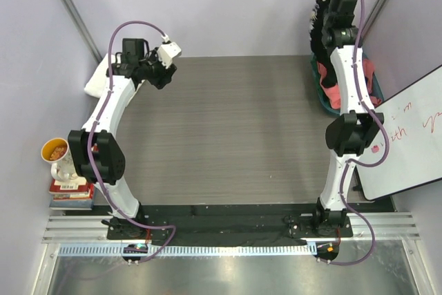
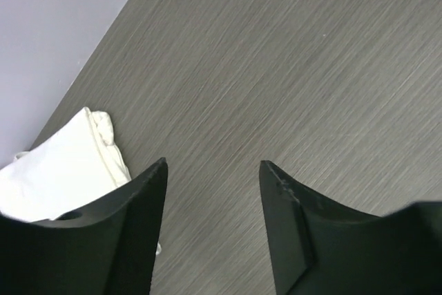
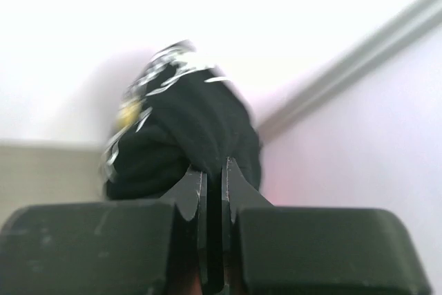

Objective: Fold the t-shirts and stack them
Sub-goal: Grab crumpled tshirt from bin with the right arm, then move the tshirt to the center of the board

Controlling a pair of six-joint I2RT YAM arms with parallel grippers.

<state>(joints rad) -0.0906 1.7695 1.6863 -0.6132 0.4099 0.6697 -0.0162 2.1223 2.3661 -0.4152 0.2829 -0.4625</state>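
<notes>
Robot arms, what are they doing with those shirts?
The right gripper is shut on a black t-shirt with white print, holding it up at the far right of the table, near a teal bin where a coral-pink t-shirt lies. The left gripper hangs open over the bare tabletop, holding nothing. A white t-shirt lies beside it at the table's far left edge.

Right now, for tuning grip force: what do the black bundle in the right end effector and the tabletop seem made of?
Black t-shirt: soft matte cloth; it bunches in folds. Tabletop: probably wood-look laminate, dull grey, fine straight grain.
</notes>
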